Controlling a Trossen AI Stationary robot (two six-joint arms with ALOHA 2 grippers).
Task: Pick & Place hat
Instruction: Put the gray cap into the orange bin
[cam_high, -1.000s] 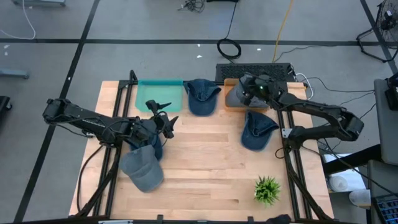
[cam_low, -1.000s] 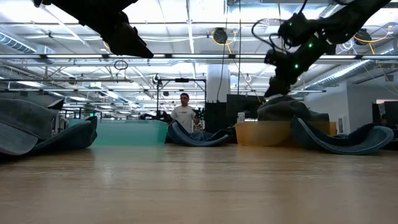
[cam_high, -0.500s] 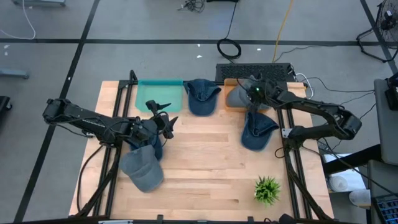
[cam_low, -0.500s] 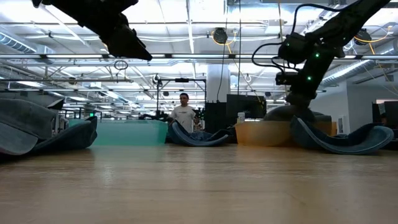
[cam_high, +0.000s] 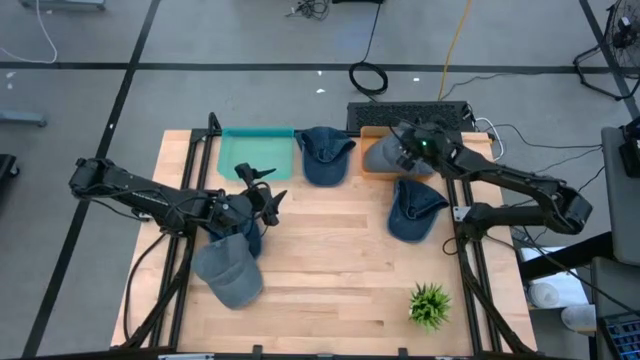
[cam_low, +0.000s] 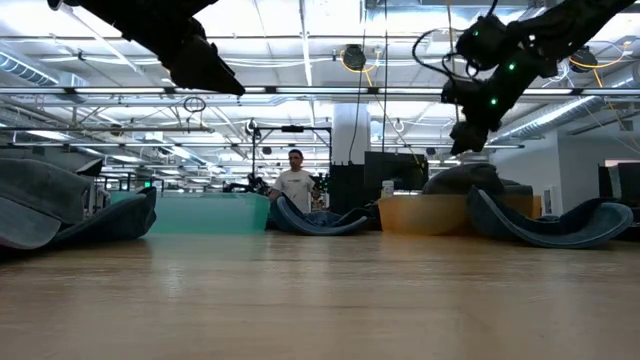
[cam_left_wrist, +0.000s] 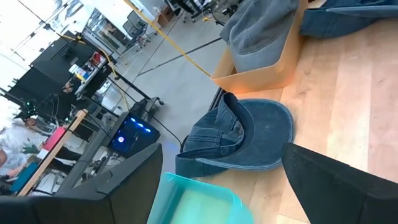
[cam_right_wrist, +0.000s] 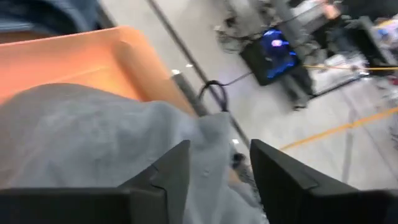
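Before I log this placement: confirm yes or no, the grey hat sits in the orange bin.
Yes, the grey hat fills the orange bin in the left wrist view, with the right gripper above it.

free: table centre (cam_high: 330, 250) | obstacles: 2 bins, hats, plant (cam_high: 430, 305)

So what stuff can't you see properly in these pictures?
- The grey hat in the orange bin: the right gripper hovers over it in the high view, hiding part.
- The dark blue hat at the table's left: the left gripper and its arm cover part from above.
- The teal bin: the low view shows only its wall, not the inside.
- The person in the low view: too small for detail.
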